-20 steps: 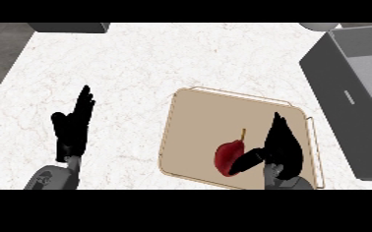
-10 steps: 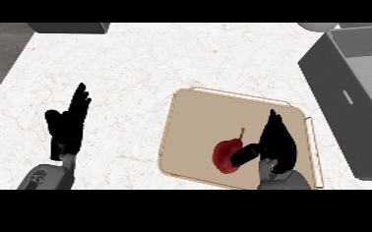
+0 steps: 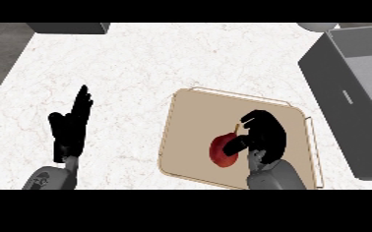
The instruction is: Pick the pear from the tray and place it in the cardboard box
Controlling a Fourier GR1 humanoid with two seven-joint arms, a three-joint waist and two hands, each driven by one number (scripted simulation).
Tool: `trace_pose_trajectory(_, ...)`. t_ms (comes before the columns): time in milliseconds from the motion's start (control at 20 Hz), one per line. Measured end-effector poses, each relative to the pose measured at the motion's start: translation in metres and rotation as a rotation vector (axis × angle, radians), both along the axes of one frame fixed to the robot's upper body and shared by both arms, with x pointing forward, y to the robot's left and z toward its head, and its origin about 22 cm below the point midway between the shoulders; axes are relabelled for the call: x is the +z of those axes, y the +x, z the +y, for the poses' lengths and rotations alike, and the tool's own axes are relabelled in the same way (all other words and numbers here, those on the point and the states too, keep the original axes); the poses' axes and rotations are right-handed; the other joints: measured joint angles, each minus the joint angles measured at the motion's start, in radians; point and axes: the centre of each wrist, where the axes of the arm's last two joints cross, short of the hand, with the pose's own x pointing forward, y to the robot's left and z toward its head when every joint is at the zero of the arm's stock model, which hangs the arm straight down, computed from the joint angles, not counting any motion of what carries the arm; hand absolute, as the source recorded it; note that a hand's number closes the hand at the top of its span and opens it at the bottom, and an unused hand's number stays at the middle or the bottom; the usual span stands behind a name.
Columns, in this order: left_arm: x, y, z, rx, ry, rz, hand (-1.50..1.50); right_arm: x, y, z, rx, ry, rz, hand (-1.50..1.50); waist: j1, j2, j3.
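Part of the pear (image 3: 219, 153) hides behind the thumb of the right hand (image 3: 266, 135) curled beside it.

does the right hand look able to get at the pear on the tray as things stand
Likely yes: the right hand sits right beside the pear on the tray, fingers curled and thumb across the fruit, with nothing between them.

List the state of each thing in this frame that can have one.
pear: lying on the tray, right robot hand partly curled beside it.
tray: flat, with the pear on it.
box: open on top, at the right edge, pear not in it.
right robot hand: partly curled beside the pear.
left robot hand: open, resting at the left, fingers up.
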Motion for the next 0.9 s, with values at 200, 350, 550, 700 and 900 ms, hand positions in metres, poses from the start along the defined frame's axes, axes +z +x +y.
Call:
trace_pose_trajectory(200,0.006,0.000,0.005,0.000,0.003,0.006,0.00,0.001,0.003,0.005,0.017,-0.041,-0.024,1.50,0.000,0.000,0.001)
trace_pose_trajectory(350,0.003,-0.003,0.008,0.011,-0.001,0.003,0.00,-0.001,-0.005,-0.002,0.053,-0.073,-0.044,1.50,-0.005,0.002,0.002)
trace_pose_trajectory(550,0.002,-0.003,0.009,0.021,-0.005,0.009,0.00,-0.012,-0.037,-0.017,0.420,-0.132,-0.053,1.50,-0.019,-0.004,0.004)
trace_pose_trajectory(700,0.003,-0.002,0.008,0.017,-0.006,0.011,0.00,-0.016,-0.061,-0.017,0.728,-0.171,-0.055,1.50,-0.012,-0.012,0.007)
trace_pose_trajectory(900,0.000,-0.005,0.013,0.035,-0.005,0.025,0.00,-0.010,-0.090,-0.036,1.055,-0.201,-0.099,1.50,-0.034,-0.019,0.008)
